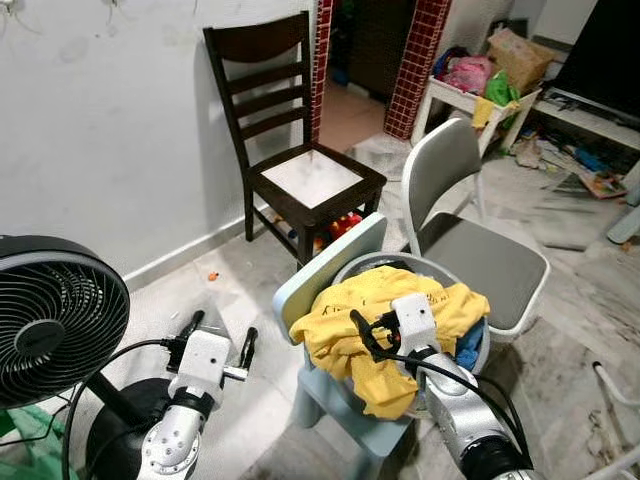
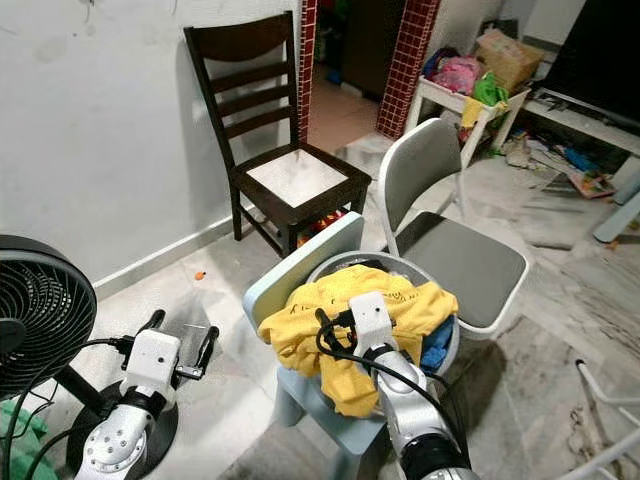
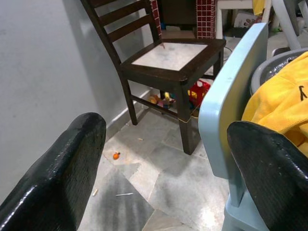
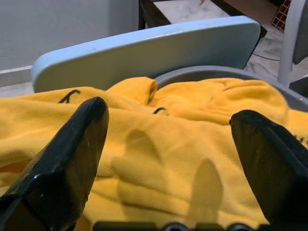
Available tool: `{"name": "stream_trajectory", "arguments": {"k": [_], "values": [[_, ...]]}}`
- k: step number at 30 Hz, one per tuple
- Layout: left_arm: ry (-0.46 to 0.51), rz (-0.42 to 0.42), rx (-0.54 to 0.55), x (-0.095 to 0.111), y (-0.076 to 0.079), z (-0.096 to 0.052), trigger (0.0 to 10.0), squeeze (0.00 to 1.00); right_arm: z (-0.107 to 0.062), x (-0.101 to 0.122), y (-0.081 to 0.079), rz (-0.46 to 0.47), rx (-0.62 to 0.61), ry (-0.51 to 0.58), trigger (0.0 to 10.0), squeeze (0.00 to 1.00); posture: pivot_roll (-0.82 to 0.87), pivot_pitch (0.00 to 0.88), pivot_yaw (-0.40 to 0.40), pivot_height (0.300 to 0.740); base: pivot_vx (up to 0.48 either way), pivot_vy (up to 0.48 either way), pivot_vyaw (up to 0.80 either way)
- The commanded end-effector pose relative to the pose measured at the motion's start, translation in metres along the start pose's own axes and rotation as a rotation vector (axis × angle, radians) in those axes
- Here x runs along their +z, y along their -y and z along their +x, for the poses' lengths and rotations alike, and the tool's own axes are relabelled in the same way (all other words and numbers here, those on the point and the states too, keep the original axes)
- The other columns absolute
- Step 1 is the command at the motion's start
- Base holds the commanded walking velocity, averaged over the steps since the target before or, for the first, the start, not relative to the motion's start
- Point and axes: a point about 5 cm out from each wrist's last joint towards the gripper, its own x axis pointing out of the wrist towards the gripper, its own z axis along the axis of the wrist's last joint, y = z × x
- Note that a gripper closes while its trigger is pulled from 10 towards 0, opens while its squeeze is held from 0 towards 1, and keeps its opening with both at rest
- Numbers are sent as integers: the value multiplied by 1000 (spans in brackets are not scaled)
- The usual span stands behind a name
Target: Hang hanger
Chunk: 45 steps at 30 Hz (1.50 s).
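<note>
R gripper (image 4: 168,144) jaws apart over yellow shirt (image 1: 400,300); L gripper (image 3: 163,168) idle.

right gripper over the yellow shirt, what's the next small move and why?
Probably lower the right gripper straight down and close on the yellow shirt. Its fingers are open and sit just above the cloth, casting shadows on it, with nothing held. The shirt lies heaped over the grey basket on the light blue chair. The left gripper is open, off to the side.
</note>
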Motion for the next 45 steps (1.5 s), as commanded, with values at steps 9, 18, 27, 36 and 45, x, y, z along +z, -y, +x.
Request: {"name": "stream_trajectory", "arguments": {"k": [9,18,27,36,45], "values": [[0,-1,-11,1,1,2,10000,0,1,1,4,-9,-3,0,10000,1000,22,10,-81,740,0,-425,0],[1,-4,3,0,1,1,10000,0,0,-2,3,-10,-2,-5,10000,1000,23,12,-80,740,0,-180,0],[-8,-1,28,-2,-2,1,10000,0,0,-2,2,-9,-1,-8,10000,1000,24,18,-82,740,0,0,0],[-38,80,12,-9,-5,-1,10000,0,-3,-4,4,-15,0,-12,10000,1000,18,38,-90,740,0,0,0],[-38,82,-3,-10,-13,4,10000,0,-5,-7,5,-15,-3,-15,10000,1000,7,51,-89,740,0,0,0]]}}
